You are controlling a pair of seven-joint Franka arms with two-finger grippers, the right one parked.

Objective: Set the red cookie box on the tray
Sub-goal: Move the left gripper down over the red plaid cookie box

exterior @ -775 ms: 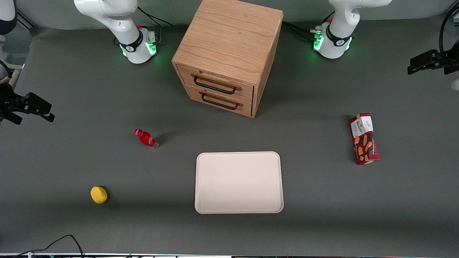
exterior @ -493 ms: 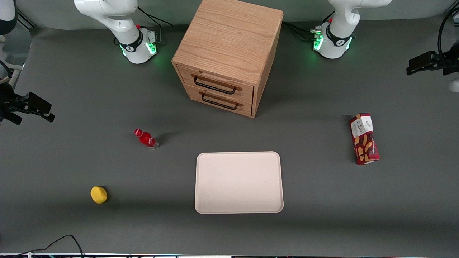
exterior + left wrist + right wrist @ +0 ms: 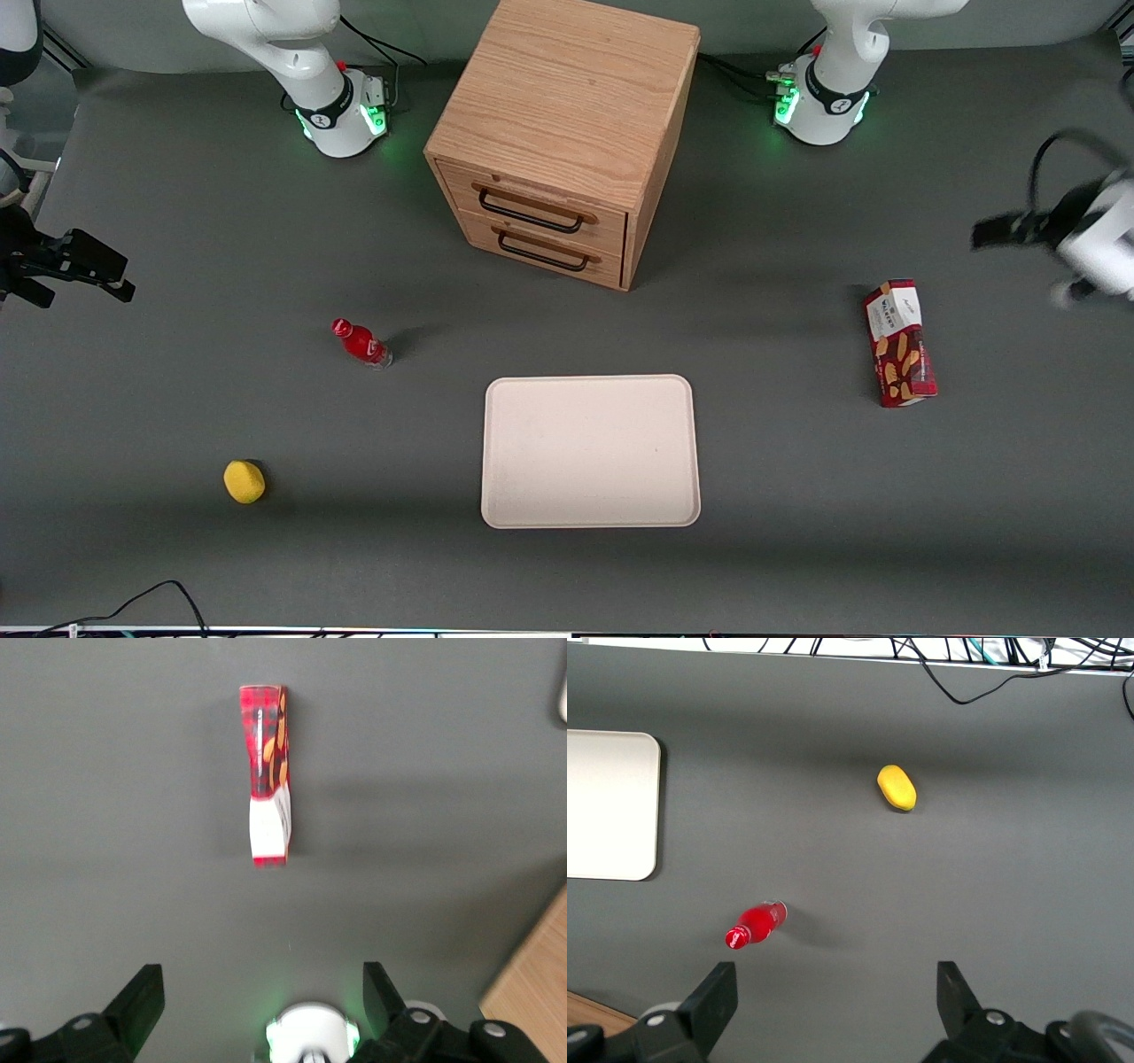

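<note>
The red cookie box lies flat on the grey table toward the working arm's end, its white label end pointing away from the front camera. It also shows in the left wrist view. The cream-white tray sits mid-table, nearer the front camera than the wooden drawer cabinet; its corner shows in the right wrist view. My left gripper hovers above the table, farther from the front camera than the box and apart from it. In the left wrist view the gripper is open and empty, with the box ahead of it.
A wooden two-drawer cabinet stands at the table's middle, away from the front camera. A small red bottle and a yellow lemon lie toward the parked arm's end. Cables run along the table's near edge.
My left gripper has moved nearer the front camera and closer to the cookie box. The box, tray and other things have not moved.
</note>
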